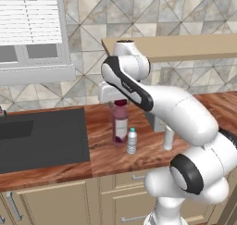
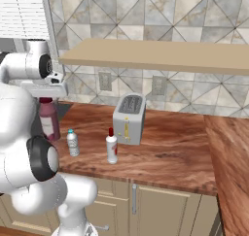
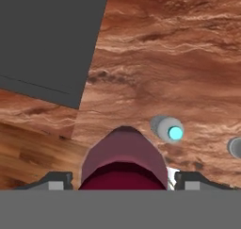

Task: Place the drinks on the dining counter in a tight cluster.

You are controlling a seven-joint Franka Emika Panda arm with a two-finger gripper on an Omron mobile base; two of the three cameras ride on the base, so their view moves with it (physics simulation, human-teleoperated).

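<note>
The dark-purple bottle (image 1: pixel 120 123) is at the dining counter (image 2: pixel 170 152) near the sink (image 1: pixel 41 138), upright; rigid, top-heavy and probably the heaviest, best pinched at its maroon cap. The gripper (image 3: pixel 123 180) straddles that cap, fingers either side; whether they press on it I cannot tell. The small clear bottle (image 1: pixel 132 140) stands just beside it toward the front edge, light and easily tipped. The slim white bottle (image 2: pixel 112 146) stands apart, before the toaster (image 2: pixel 129 117). The arm doesn't hide the purple bottle's shoulder.
</note>
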